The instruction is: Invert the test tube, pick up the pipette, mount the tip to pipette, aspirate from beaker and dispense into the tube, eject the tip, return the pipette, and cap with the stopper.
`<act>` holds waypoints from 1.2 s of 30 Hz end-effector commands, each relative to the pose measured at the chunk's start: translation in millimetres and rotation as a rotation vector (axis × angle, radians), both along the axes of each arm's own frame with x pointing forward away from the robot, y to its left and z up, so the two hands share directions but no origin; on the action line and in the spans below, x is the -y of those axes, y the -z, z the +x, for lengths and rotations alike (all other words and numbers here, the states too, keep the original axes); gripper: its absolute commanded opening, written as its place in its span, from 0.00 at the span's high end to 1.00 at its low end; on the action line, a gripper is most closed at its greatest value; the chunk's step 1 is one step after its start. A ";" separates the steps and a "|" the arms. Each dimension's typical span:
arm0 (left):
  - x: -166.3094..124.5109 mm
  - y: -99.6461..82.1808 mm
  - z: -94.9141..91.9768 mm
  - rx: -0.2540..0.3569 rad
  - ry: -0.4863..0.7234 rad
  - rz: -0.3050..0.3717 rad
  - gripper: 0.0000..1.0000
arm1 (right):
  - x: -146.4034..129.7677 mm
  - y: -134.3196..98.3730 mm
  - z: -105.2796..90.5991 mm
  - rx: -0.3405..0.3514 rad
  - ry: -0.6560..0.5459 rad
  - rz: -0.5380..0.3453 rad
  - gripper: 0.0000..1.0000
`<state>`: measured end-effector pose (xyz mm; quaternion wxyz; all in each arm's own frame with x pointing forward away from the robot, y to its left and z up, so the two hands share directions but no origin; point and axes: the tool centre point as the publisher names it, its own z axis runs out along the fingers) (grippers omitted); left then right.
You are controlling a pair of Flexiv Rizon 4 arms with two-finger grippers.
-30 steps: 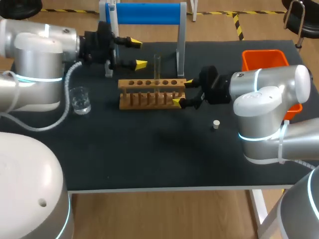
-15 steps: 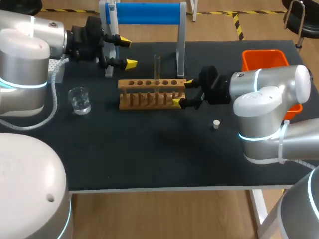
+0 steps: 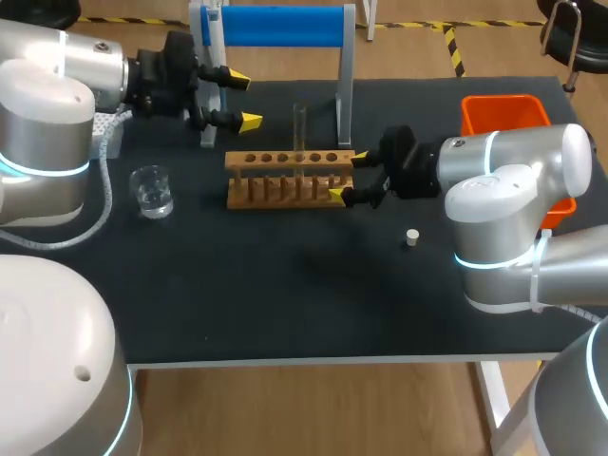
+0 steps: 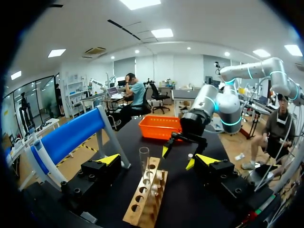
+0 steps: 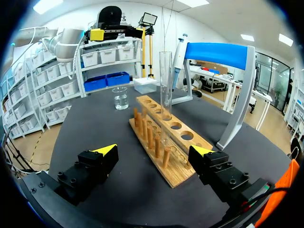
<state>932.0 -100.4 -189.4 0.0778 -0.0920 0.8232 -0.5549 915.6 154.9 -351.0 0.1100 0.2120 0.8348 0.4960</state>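
Note:
A clear test tube (image 3: 299,131) stands upright in the wooden rack (image 3: 285,179); it also shows as the test tube (image 4: 144,162) and the test tube (image 5: 165,80). My right gripper (image 3: 348,176) is open at the rack's right end, and in its wrist view the right gripper (image 5: 153,150) faces the rack (image 5: 164,137) end-on, apart from it. My left gripper (image 3: 236,100) hovers open behind the rack's left end, holding nothing; from the left gripper (image 4: 158,159) the tube stands ahead. The pipette (image 5: 182,50) hangs on the blue stand (image 3: 275,27). Left of the rack sits the beaker (image 3: 152,190). A white stopper (image 3: 411,237) lies to the right.
An orange bin (image 3: 503,112) stands at the back right, partly behind my right arm. A white tip box (image 5: 145,84) sits near the beaker (image 5: 120,98). The stand's grey posts (image 3: 346,90) rise just behind the rack. Bare black tabletop (image 3: 304,294) stretches to the front edge.
My left gripper has drawn back to the left and slightly away from the rack, then stayed put. The right arm and the tube have not moved.

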 end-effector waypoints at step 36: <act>-262.6 76.7 38.1 -0.141 -0.818 0.104 0.00 | 0.5 -0.5 -0.4 -0.001 0.000 -0.002 0.00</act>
